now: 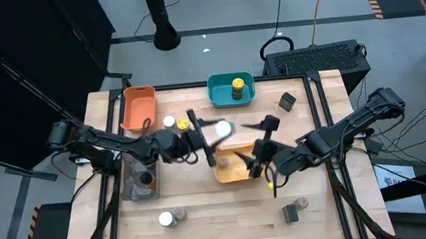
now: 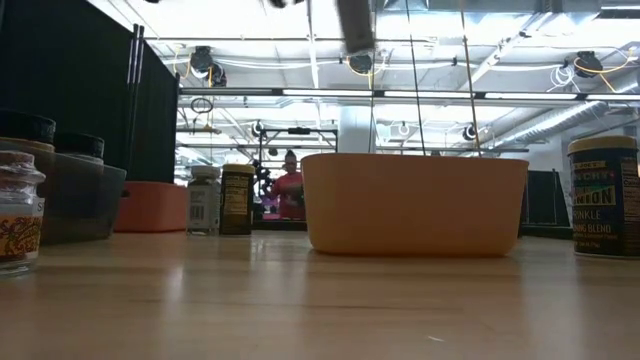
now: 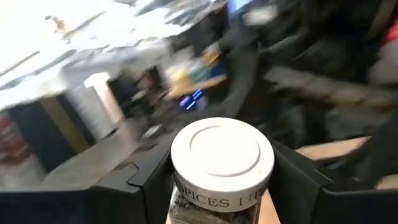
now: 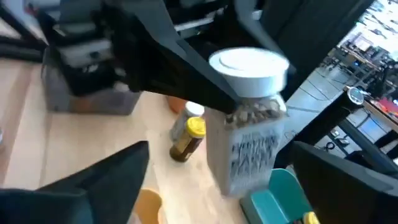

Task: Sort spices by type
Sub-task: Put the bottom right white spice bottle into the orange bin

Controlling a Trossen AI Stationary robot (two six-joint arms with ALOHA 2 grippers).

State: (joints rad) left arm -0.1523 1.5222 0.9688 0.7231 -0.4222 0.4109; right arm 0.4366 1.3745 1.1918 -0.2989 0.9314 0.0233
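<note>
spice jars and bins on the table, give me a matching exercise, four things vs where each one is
Things:
1. white-lidded jar
2. yellow-lidded jar
3. teal bin
4. orange bin

Places:
A. standing inside the teal bin
B. far edge of the table, near the middle
C. held between the fingers of the left pincer, above the table
D. far edge of the table, on the left arm's side

Pairs: 1-C, 2-A, 3-B, 4-D
</note>
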